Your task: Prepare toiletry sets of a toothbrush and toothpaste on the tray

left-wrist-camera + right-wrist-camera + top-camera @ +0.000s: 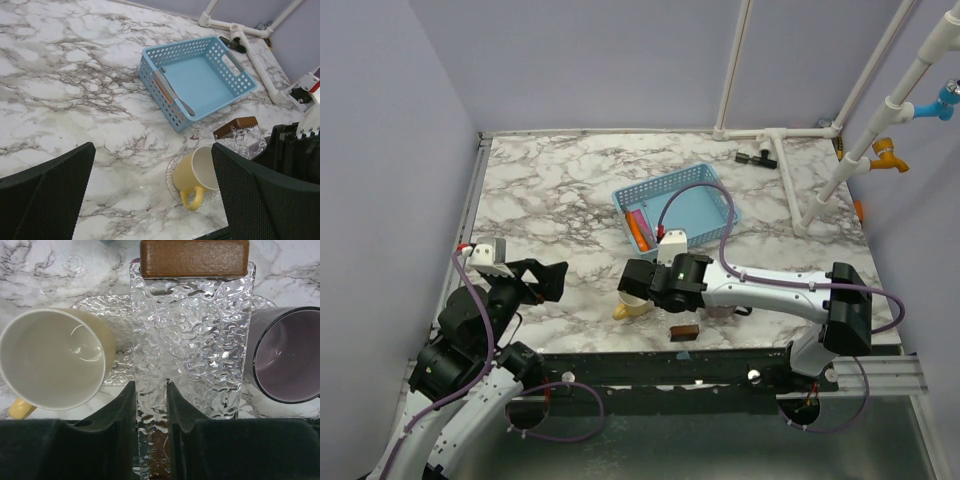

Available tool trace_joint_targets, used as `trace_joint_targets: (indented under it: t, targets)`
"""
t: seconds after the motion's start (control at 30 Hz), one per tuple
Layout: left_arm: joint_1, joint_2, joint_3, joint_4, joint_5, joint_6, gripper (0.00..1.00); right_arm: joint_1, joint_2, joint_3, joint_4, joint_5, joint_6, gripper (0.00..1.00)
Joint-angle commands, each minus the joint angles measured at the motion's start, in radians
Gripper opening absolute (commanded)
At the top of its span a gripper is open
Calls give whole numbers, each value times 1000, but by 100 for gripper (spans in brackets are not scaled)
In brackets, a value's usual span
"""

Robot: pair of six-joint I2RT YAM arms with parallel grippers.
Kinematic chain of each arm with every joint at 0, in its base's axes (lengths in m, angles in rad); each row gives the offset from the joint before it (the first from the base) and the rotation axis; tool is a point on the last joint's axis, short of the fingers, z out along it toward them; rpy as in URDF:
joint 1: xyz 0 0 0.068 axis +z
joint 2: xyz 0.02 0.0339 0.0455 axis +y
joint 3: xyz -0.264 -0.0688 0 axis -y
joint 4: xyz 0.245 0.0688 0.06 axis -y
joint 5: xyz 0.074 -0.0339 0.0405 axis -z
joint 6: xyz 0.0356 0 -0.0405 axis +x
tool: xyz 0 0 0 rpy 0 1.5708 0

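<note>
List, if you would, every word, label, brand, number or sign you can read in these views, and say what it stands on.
No text can be read in any view.
Long items in the blue basket: any print is too small to read.
Yellow mug, purple mug, glass tray and its wooden end: plain, no markings visible.

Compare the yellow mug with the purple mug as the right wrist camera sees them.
The yellow mug lies left of the textured glass dish; the purple mug lies right of it. The yellow mug is pale inside, while the purple mug is dark-rimmed and tinted. The yellow mug shows a handle; the purple mug shows none here. Both look empty, mouths toward the camera.
</note>
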Motion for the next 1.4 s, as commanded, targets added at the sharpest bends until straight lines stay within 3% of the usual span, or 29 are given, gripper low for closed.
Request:
trace_joint_targets:
  t: [0.0,1.37]
  targets:
    - [5,-9,-8,6,21,-6,99,-9,-9,-21,98,41,6,1]
    - [6,12,-7,3,5,-4,99,-157,59,-177,326,-122,-154,1]
